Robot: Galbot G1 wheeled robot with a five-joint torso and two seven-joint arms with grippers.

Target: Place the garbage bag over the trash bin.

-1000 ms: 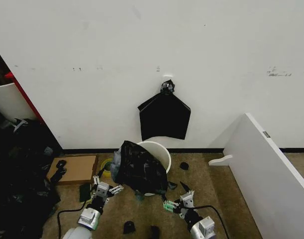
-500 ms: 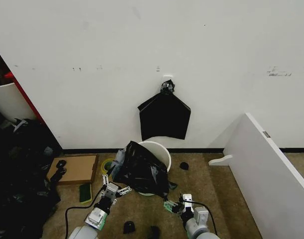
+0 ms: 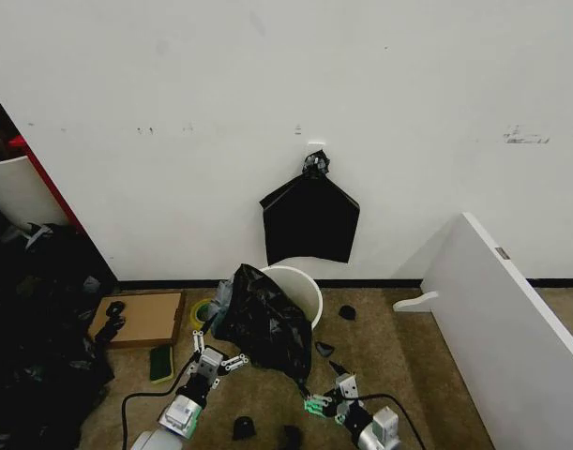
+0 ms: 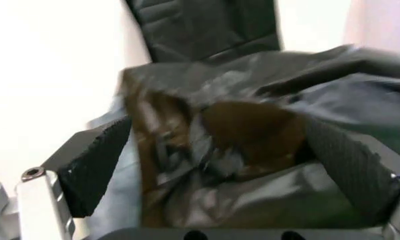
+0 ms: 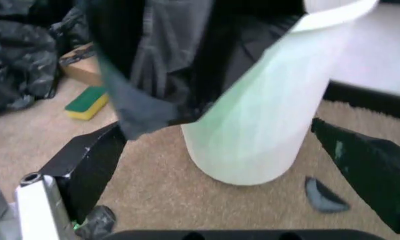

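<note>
The cream-white trash bin (image 3: 303, 283) stands on the carpet against the wall. The glossy black garbage bag (image 3: 263, 321) hangs crumpled over its near-left rim and side, and one tip hangs down short of the floor. My left gripper (image 3: 218, 347) is open at the bag's lower left, and in the left wrist view the bag (image 4: 240, 145) bulges between its spread fingers (image 4: 96, 167). My right gripper (image 3: 324, 389) is open low in front of the bin, just beside the hanging tip. The right wrist view shows the bin (image 5: 267, 115) and the hanging bag (image 5: 153, 65) ahead of the wide fingers (image 5: 93, 160).
A flat black bag (image 3: 309, 220) hangs knotted on the wall above the bin. A cardboard piece (image 3: 141, 317), a tape roll (image 3: 202, 309) and a green sponge (image 3: 161, 363) lie to the left. A leaning white board (image 3: 511, 328) closes the right. Black scraps (image 3: 347, 312) dot the carpet.
My left gripper has moved right, up to the bag. My right gripper has dropped lower, and the bag's lower tip now hangs further down towards it.
</note>
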